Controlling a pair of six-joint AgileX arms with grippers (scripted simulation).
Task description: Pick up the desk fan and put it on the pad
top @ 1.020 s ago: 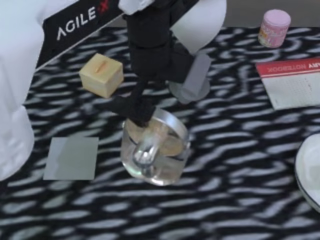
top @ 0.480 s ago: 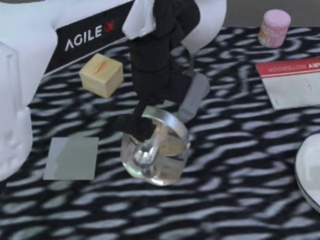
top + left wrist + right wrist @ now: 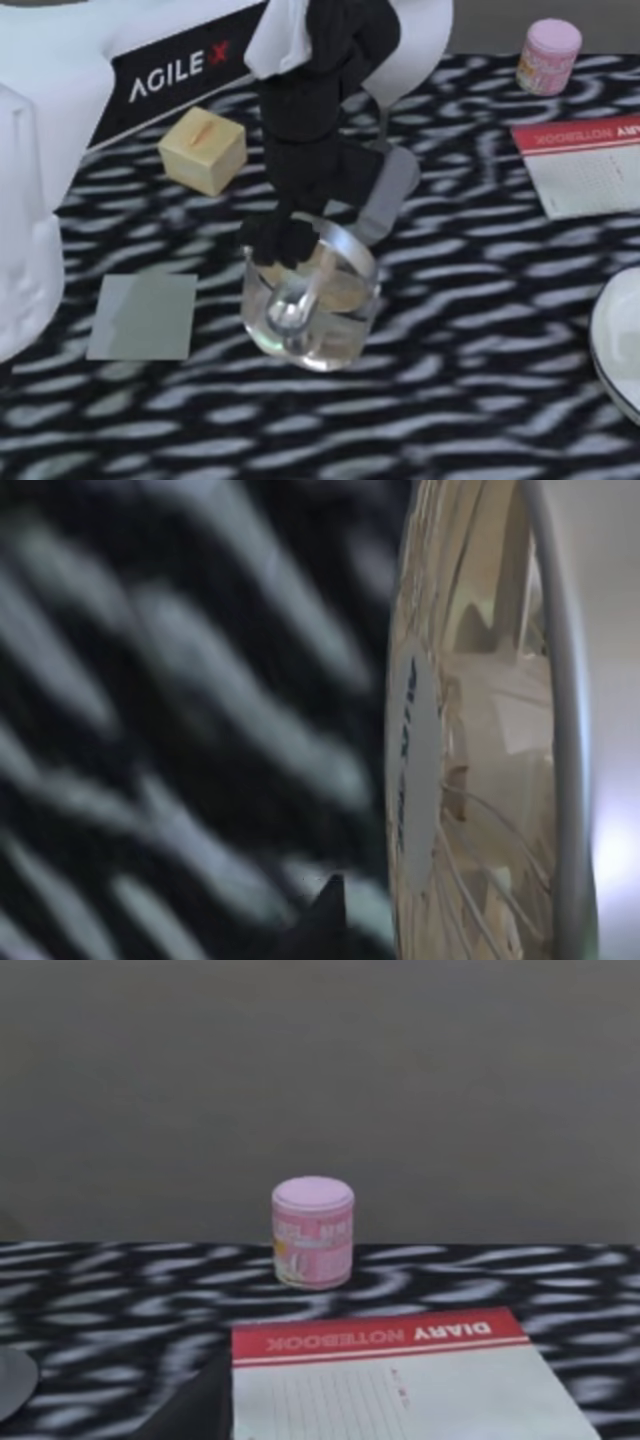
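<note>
Our left gripper (image 3: 283,243) sits at the far rim of the desk fan (image 3: 312,300); we cannot tell its grip. The fan is unlifted, and the pad (image 3: 143,316) lies bare at left.

Zebra-striped table (image 3: 480,400): desk fan (image 3: 312,305), pad (image 3: 143,316), notebook (image 3: 585,163).

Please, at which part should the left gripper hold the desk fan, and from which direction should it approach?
Probably the chrome rim at the far edge of the desk fan, taken from above. The drum lies flat and wide, so only its thin ring wall suits narrow fingers. The left gripper hangs right over that edge.
</note>
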